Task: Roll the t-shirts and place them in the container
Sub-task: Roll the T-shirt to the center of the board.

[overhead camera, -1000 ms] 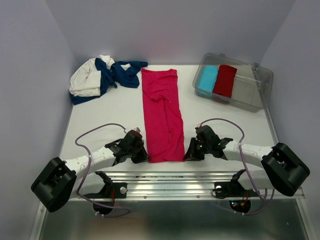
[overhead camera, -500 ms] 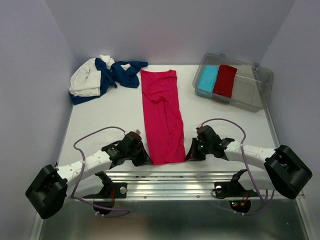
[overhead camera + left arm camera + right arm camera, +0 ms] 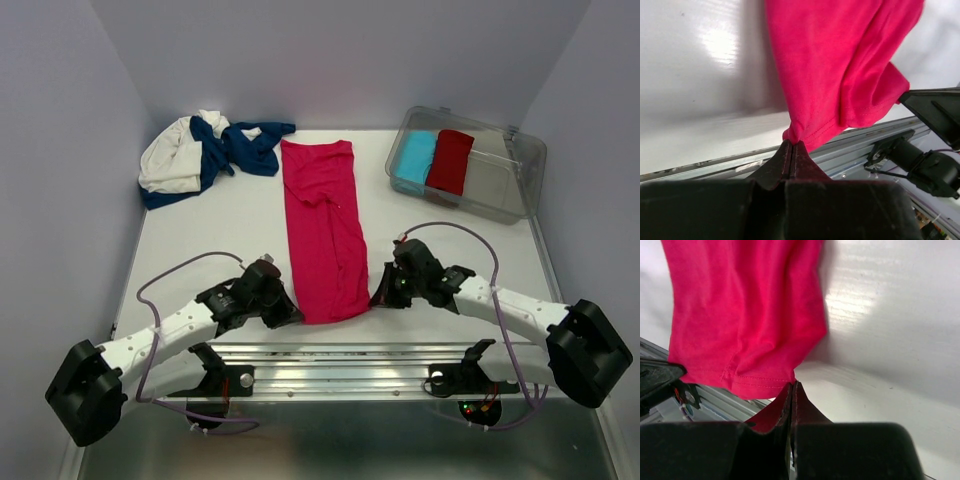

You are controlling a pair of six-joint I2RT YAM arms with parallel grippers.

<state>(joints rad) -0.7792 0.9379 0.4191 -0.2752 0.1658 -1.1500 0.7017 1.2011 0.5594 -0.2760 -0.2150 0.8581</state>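
- A tiny pale speck is seen near the right edge of the pink t-shirt (image 3: pixel 325 235), about midway along; way too small to be read.
- The pink t-shirt is laid out as a long narrow strip down the middle of the table (image 3: pixel 220 230). Its long axis runs near to far and drifts a bit right toward the near end.
- Its near hem is parked right by the metal rail (image 3: pixel 340 355) at the table's near edge.
- The left gripper (image 3: pixel 290 318) is clamped tight on the near-left hem corner, with the fabric pinched between the closed fingertips (image 3: pixel 788 150).
- The right gripper (image 3: pixel 378 300) is clenched on the near-right hem corner the same way (image 3: pixel 792 386).
- White tabletop shows on both sides of the strip.
- The far-left corner is taken up by a navy tee (image 3: pixel 245 148) tangled with a cream tee (image 3: pixel 170 160), just beside the strip's far end.
- A clear bin (image 3: pixel 520 175) sits far right, well apart from the strip, with a light-blue roll (image 3: pixel 414 158) and a dark red roll (image 3: pixel 450 160) side by side inside.
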